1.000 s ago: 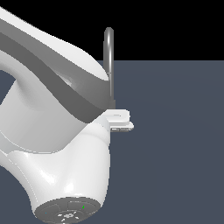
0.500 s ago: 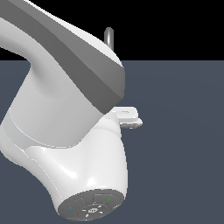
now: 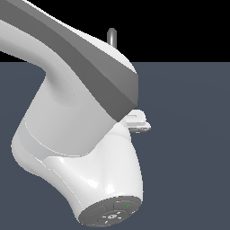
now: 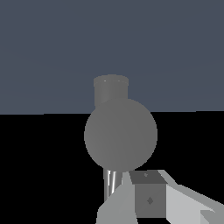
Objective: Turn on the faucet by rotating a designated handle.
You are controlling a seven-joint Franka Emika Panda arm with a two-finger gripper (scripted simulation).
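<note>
In the exterior view only the arched top of the grey faucet (image 3: 111,36) shows above my bulky white-and-grey arm; its tube and base are hidden. A small white part of my gripper (image 3: 137,122) sticks out past the arm, low beside where the faucet stands. In the wrist view the faucet (image 4: 120,133) is a large round grey form with a short cylinder behind it. A thin shiny grey rod, seemingly the faucet's tall tube, runs from under it close beside my gripper (image 4: 146,197). The frames do not show whether the jaws are open or whether they touch the rod.
My arm (image 3: 76,126) fills the exterior view's left and middle and blocks most of the scene. A flat dark blue-grey floor (image 3: 188,148) spreads behind it, under a black background.
My arm has swung toward the exterior view's right and closer to the camera. It now covers most of the faucet tube. The white gripper part has shifted slightly right.
</note>
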